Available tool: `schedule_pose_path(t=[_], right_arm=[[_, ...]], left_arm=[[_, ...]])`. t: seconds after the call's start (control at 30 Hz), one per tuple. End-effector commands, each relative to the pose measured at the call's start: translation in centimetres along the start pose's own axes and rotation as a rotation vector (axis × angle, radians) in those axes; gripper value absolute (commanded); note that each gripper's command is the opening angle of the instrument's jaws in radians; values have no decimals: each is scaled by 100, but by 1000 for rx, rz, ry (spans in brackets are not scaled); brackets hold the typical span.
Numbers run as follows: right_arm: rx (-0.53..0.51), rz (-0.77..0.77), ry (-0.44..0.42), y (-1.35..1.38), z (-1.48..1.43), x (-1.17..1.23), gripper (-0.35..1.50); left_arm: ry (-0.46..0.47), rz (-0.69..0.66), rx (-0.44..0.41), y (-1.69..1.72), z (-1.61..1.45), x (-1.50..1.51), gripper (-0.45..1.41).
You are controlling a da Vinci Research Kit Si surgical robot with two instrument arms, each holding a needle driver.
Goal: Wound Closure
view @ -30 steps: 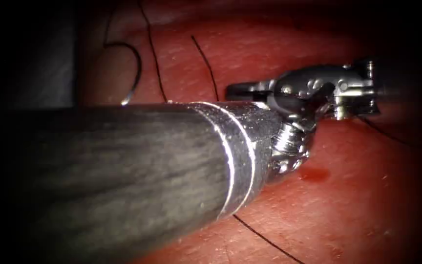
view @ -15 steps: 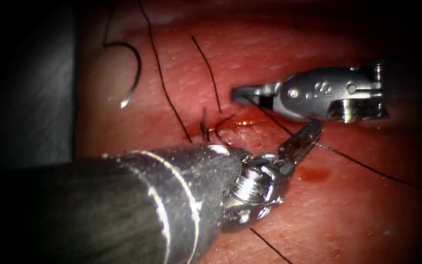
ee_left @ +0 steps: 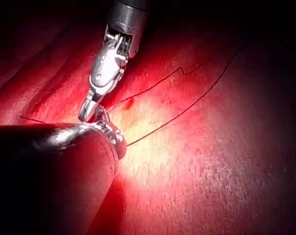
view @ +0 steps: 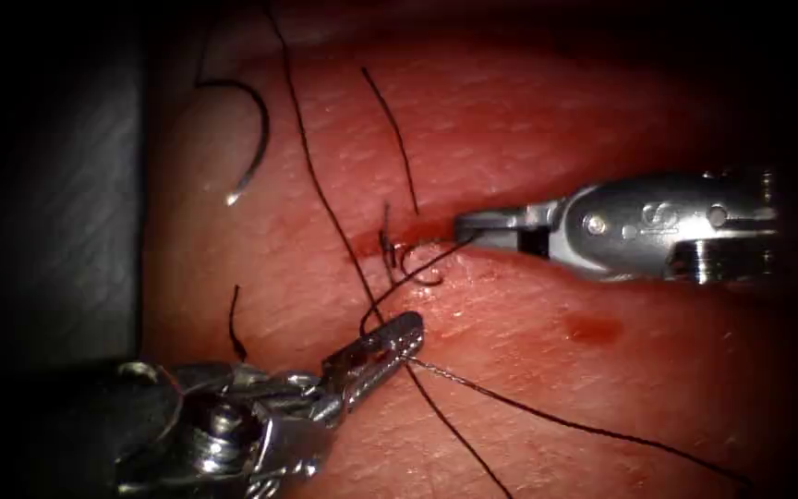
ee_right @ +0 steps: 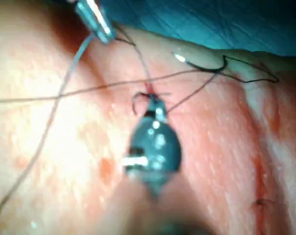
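Your left hand [view: 397,337] and right hand [view: 477,225] are each pinching the thin, limp black thread [view: 547,420] beside the knot [view: 399,254], while the curved steel needle [view: 249,139] is lying free, left of it, so you are likely handling something slippery.

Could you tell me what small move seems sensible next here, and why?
Probably draw the two tools gently apart to snug the loop. The left hand and right hand each grip thread beside a slack loop at the cut; the needle lies free, left.

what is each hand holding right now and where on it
Left hand: shut on the thread near the knot. Right hand: shut on thread at the cut. The needle lies free on the tissue, left of the cut.
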Motion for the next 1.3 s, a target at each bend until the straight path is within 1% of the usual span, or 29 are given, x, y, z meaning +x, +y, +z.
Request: schedule_pose_path(t=[0.03,0.2,0.37,0.4,0.43,0.47,0.5,0.6,0.63,0.73,0.77,0.83,0.9,0.93,0.97,1.0,1.03,1.1,1.13,1.2,1.27,1.3], right_arm=[[4,8,5,-9,4,-2,-35],[12,17,32,-12,-5,4,-35],[89,23,107,-9,-7,10,-35],[94,19,123,-7,-6,10,-11],[95,17,136,-6,-6,10,22],[96,21,148,-5,-6,10,61],[102,24,157,-3,-6,9,88],[118,35,166,1,-8,5,118],[122,39,168,3,-9,4,120],[126,45,169,7,-12,0,136],[129,45,170,9,-14,-1,136],[134,58,170,11,-17,-2,143],[141,66,177,14,-20,-1,140],[141,68,185,18,-21,-1,128],[145,71,195,22,-23,0,103],[149,75,205,28,-24,2,69],[149,93,233,45,-25,7,-35],[155,69,251,59,-22,13,-35],[163,50,274,73,-14,22,-35],[173,38,291,82,0,32,-35],[202,25,289,85,25,43,-35],[209,15,294,84,43,49,-35]], left_arm=[[-2,3,-8,6,1,-2,-45],[-30,7,-41,4,-17,-21,-45],[-52,67,-67,4,-23,-34,-45],[-54,85,-68,4,-23,-36,-45],[-56,98,-71,4,-23,-37,-45],[-58,109,-72,3,-23,-38,-45],[-58,122,-76,3,-24,-39,-45],[-56,151,-77,2,-24,-41,-45],[-56,157,-78,1,-24,-41,-45],[-59,180,-78,1,-24,-41,-45],[-59,192,-79,1,-24,-41,-45],[-59,214,-80,-1,-23,-41,-45],[-59,226,-81,-1,-23,-41,-45],[-59,237,-81,-2,-22,-41,-45],[-59,243,-81,-1,-22,-40,-45],[-60,256,-84,-1,-22,-40,-45],[-62,281,-92,0,-21,-37,-45],[-61,308,-104,0,-21,-33,-45],[-51,327,-111,1,-20,-30,-45],[-51,351,-114,1,-20,-27,-45],[-51,392,-117,2,-18,-23,-45],[-52,434,-120,3,-16,-20,-45]])
